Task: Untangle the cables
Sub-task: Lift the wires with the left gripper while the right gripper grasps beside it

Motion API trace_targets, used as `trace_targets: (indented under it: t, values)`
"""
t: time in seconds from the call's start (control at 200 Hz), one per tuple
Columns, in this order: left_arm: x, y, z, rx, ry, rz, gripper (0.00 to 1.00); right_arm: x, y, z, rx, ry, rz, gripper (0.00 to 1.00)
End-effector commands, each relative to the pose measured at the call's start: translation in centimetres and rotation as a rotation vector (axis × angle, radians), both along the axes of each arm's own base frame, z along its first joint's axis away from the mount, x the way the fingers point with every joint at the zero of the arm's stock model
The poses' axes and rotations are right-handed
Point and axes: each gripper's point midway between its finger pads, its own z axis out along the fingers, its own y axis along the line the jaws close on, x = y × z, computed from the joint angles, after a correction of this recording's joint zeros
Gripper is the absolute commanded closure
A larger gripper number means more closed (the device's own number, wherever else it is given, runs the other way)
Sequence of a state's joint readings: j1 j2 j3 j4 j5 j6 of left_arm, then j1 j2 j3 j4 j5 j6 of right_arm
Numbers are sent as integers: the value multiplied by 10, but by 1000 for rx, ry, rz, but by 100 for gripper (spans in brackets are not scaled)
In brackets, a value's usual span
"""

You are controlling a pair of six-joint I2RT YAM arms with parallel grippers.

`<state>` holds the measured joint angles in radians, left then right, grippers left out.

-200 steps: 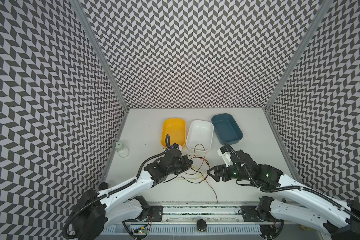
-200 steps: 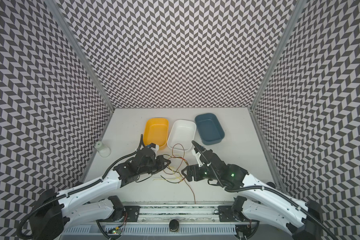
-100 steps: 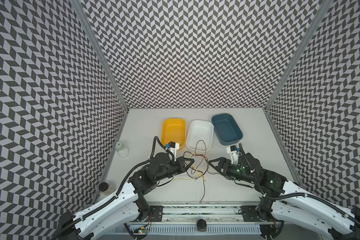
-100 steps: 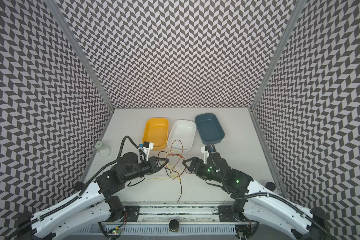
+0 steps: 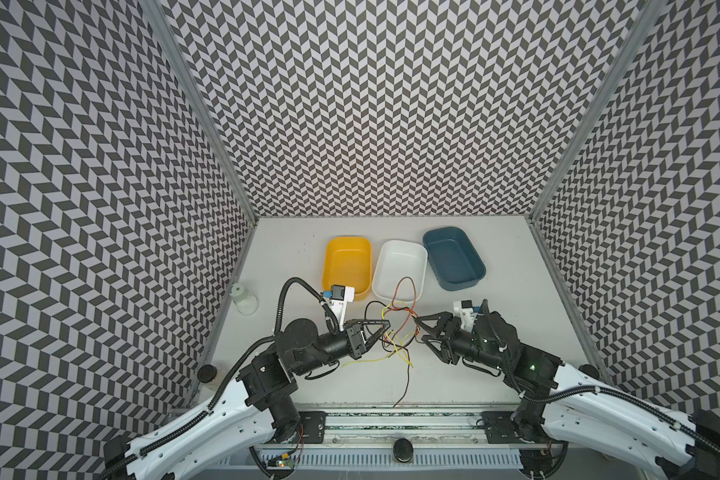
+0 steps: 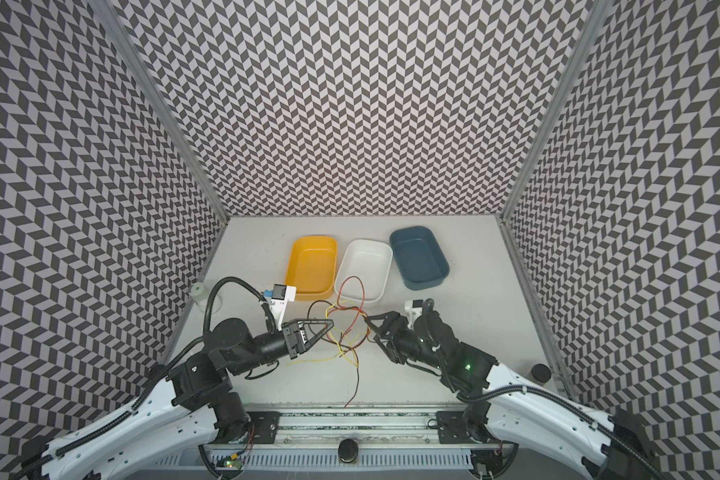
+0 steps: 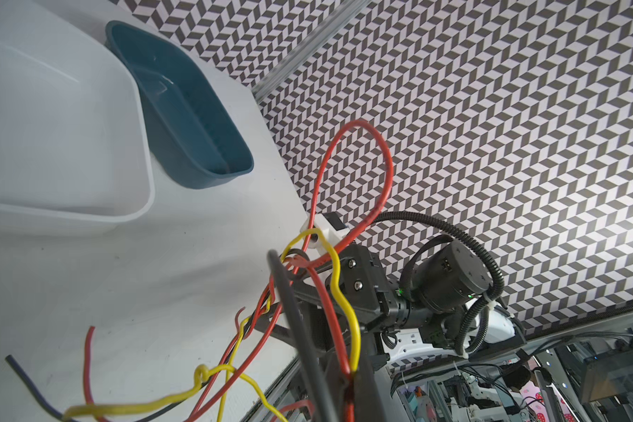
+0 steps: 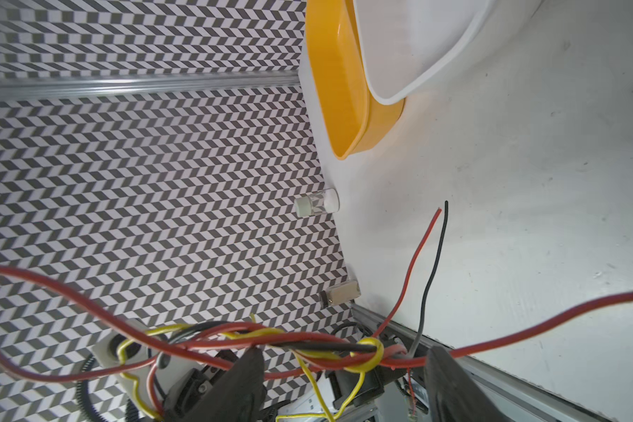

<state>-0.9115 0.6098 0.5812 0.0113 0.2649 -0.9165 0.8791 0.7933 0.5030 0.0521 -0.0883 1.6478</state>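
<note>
The cables (image 5: 396, 328) are a tangle of thin red, yellow and black wires hanging above the table between both arms, also seen in the second top view as cables (image 6: 346, 332). My left gripper (image 5: 386, 323) is shut on the cables; in the left wrist view a red and a yellow strand run into the left gripper (image 7: 351, 380). My right gripper (image 5: 420, 335) faces it from the right, open. In the right wrist view a yellow-looped knot of cables (image 8: 371, 350) lies between the right gripper (image 8: 344, 356) fingers, unpinched. One red end (image 5: 405, 386) hangs toward the front edge.
A yellow tray (image 5: 347, 249), a white tray (image 5: 400, 259) and a blue tray (image 5: 454, 253) stand in a row behind the tangle. A red loop reaches over the white tray's near rim. A small clear jar (image 5: 244, 297) stands by the left wall.
The left gripper has lifted the tangle off the table, so wire ends now dangle. The right gripper has moved up to the tangle and its jaws have narrowed around it.
</note>
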Motion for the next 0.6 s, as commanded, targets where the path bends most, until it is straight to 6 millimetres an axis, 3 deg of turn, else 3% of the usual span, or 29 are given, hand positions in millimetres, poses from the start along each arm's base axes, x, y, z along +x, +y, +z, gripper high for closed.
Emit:
trace_targets:
  t: [0.0,0.065,0.155,0.27,0.431,0.596]
  values:
    - [-4,-3,20,-54,-76,-21,100,5,1,34,144,-32,-28,32]
    - [-5,-7,21,-61,-77,-32,100,6,3,52,113,-162,-9,32]
    - [-7,-8,26,-63,-88,-39,100,6,-1,58,-76,-275,22,32]
    - [-6,-4,31,-52,-89,-13,100,10,-18,46,-294,-354,2,32]
    - [-4,-2,34,-59,-72,2,100,16,-45,30,-347,-442,-114,34]
    - [-3,1,40,-86,-71,15,100,12,-39,27,-409,-578,-48,29]
